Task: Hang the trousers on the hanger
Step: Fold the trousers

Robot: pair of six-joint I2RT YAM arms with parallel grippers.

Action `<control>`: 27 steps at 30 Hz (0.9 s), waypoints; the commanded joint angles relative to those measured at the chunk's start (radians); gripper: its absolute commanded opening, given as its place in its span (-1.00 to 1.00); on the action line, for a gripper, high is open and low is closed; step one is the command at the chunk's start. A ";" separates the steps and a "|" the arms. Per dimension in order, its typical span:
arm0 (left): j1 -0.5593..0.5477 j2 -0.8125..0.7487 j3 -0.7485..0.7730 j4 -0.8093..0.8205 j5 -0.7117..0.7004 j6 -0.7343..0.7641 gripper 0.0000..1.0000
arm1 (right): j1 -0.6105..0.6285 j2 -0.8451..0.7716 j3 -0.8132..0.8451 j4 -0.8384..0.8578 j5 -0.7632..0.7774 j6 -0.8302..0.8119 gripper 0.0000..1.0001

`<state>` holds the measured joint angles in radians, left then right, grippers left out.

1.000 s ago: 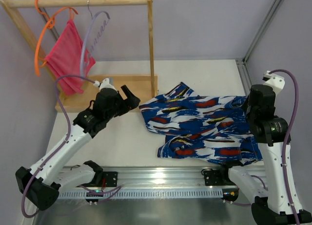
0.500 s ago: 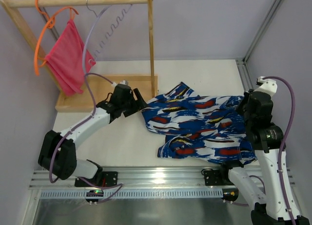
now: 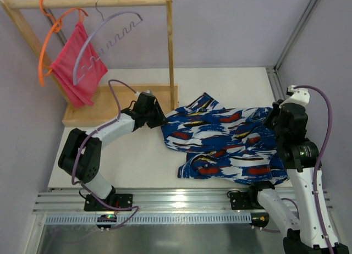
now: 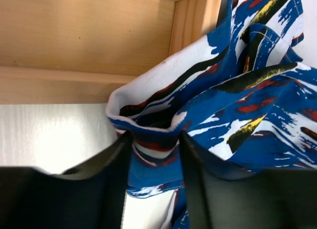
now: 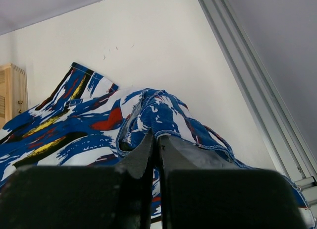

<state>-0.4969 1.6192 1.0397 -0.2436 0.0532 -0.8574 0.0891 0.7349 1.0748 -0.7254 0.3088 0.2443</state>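
Since a second ago the left claw (image 4: 153, 140) has come down, jaws narrowing but apart, astride the hem of the soft blue-white-red-black print trousers (image 3: 225, 138). The right claw (image 5: 156, 137) is clamped on their far edge. Pinch deep before lifting toward the thin lavender plastic hanger (image 3: 118, 13), well beyond the left claw.

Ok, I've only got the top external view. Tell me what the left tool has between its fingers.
Observer: The left tool has a folded, white-hemmed edge of the trousers filling the gap; whether it is pinched firm, I cannot tell.
Operator: Now check the right one.
Observer: The right tool is shut on a fold of the cloth, drawn up to a peak at its tips.
Operator: Give me what's behind the left grip.
Observer: The wooden rack base, right beside that edge.
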 commanded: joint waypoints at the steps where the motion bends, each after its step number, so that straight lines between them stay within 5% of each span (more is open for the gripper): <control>1: -0.002 -0.016 0.034 0.030 0.004 0.005 -0.25 | -0.003 -0.011 0.016 0.084 -0.005 -0.011 -0.93; 4: 0.000 -0.053 0.037 0.004 -0.021 0.006 -0.68 | -0.003 -0.011 0.033 0.077 -0.008 -0.010 -0.92; 5: 0.000 -0.062 0.045 -0.014 -0.033 0.006 -0.96 | -0.005 -0.009 0.039 0.069 -0.010 -0.010 -0.93; 6: 0.000 -0.088 0.065 -0.035 -0.044 0.012 -0.99 | -0.002 -0.011 0.054 0.064 -0.011 -0.008 -0.93; 20: 0.000 -0.652 0.448 -0.646 -0.533 0.153 -0.99 | -0.002 -0.109 0.327 0.003 0.038 -0.037 -0.92; 27: -0.002 -0.622 0.629 -0.902 -0.492 0.239 -0.99 | -0.002 -0.077 0.376 -0.014 0.000 -0.025 -0.93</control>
<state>-0.4999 0.9081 1.6814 -0.9680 -0.4194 -0.6922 0.0895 0.6250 1.4475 -0.7757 0.2989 0.2344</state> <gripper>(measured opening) 0.020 0.045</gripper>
